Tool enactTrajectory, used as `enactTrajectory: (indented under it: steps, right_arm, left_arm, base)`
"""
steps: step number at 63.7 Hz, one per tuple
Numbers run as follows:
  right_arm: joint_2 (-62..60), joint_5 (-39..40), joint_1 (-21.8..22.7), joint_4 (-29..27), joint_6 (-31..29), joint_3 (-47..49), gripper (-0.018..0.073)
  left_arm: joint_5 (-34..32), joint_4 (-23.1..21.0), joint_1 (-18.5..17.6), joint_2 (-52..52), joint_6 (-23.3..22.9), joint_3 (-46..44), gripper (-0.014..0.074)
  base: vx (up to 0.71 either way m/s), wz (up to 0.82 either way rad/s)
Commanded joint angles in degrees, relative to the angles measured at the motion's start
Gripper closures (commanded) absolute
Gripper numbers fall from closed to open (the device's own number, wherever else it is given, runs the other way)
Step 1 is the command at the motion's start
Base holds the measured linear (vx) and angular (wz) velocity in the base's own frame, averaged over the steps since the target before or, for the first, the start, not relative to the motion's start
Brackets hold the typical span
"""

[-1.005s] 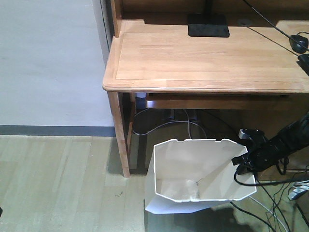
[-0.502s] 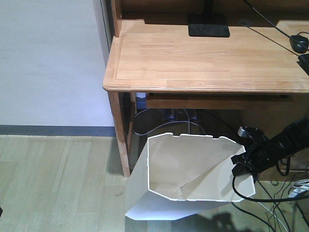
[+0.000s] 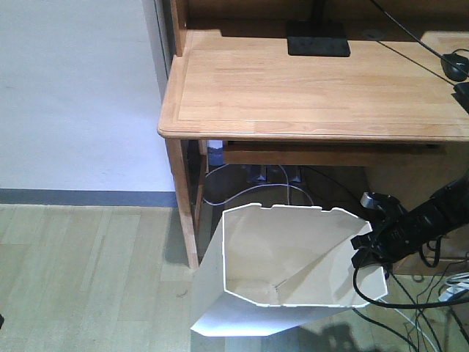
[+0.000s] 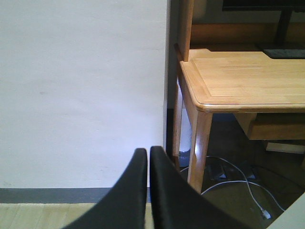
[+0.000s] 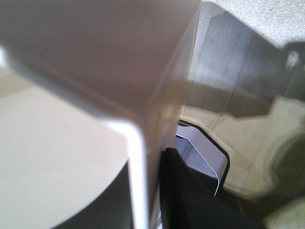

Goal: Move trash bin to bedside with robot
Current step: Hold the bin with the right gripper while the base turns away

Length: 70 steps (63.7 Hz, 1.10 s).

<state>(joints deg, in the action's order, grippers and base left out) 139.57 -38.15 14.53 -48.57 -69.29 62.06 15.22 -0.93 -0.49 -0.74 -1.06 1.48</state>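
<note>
Below the light wooden worktop's [image 3: 315,81] front edge, the tilted white plastic trash bin [image 3: 286,249] lies just left of my right fingers [image 3: 364,243], clamped on its rim; my left fingers [image 4: 136,191], pressed together empty, point elsewhere.

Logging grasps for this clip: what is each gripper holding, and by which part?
The right gripper clamps the trash bin by its rim, on that arm's side. The left gripper is shut on nothing.
</note>
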Motion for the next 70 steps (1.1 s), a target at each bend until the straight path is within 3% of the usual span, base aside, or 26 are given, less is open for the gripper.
enactTrajectory:
  steps: [1,34,70]
  right_arm:
    - [-4.6,-11.7,0.1,-4.1,-0.5,0.5,0.0564]
    - [-4.6,-11.6,0.1,-4.1,-0.5,0.5,0.0564]
    - [-4.6,-11.6,0.1,-4.0,-0.5,0.5,0.0564]
  left_arm:
    - [-4.0,-0.1,-0.3,-0.8,-0.3,1.1,0.0602]
    - [-4.0,-0.1,-0.3,-0.8,-0.3,1.1,0.0602]
    - [-4.0,-0.1,-0.3,-0.8,-0.3,1.1,0.0602]
  base:
    - [-0.01,0.03]
    - [-0.04,0.16]
    - [-0.05,0.48]
